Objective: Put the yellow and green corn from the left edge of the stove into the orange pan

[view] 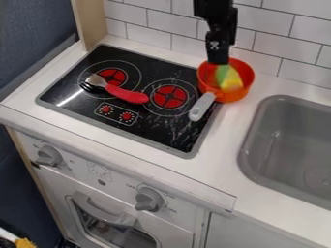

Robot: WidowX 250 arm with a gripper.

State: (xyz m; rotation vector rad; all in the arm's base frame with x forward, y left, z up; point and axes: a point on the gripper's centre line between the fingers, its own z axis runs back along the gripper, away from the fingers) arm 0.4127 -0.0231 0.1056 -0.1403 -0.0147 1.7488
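Where the tool [218, 63] ends indistinctly, yellow-green item [228, 78], seemingly inside orange pot [233, 96]

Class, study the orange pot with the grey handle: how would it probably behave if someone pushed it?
The pot would probably stay stiff, as its round rim looks firm. Pushed at the grey handle, which sticks out to one side, it might swivel rather than slide straight. The yellow-green toy inside could shift about.
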